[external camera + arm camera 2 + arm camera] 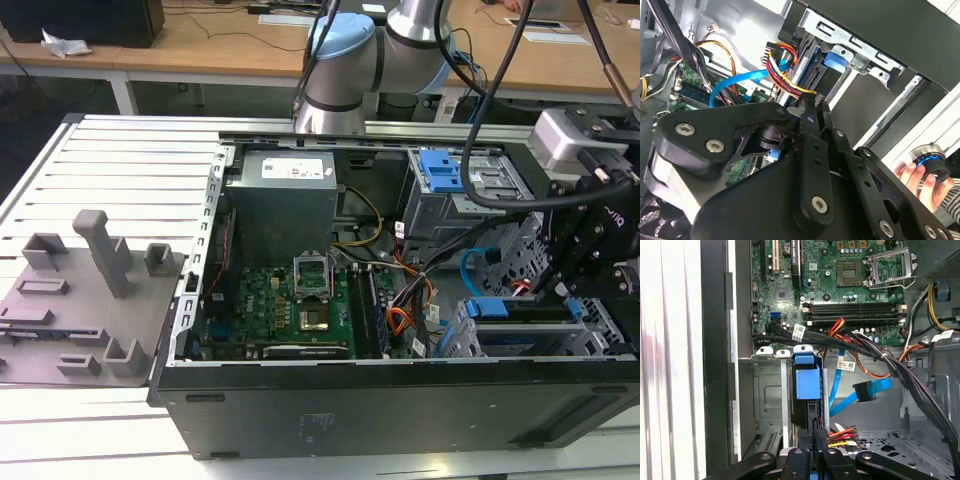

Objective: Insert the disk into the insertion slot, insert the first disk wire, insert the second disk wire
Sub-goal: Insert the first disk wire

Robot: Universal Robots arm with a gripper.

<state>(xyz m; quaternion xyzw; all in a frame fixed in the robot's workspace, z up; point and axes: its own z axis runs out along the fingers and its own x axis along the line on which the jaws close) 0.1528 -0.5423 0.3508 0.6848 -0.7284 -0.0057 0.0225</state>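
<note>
So your gripper [818, 439] has its jaws pinched nearly together on the black plug of the first disk wire [840, 432], the red, yellow and black bundle. That plug sits just beside the end of the disk [807, 382]. The disk is already in the insertion slot [767, 400], with its blue carrier lying between the grey cage walls. The second disk wire [842, 401] loops just beside it, and in the first wrist view its dark plug hangs loose, apart from the disk. Further out you've got the motherboard [290, 300], the grey power supply [280, 200] and the taller cage with the blue-handled carrier [440, 170], all inside the open black tower case [400, 405]. The case lies on its side on a slotted aluminium table [120, 160], with a grey fixture plate [80, 290] of upright blocks at the exterior view's left. Behind the table are wooden desks [200, 45]. In the second wrist view a person's hand [914, 176] rests on a round black knob with a blue ring [931, 156].
</note>
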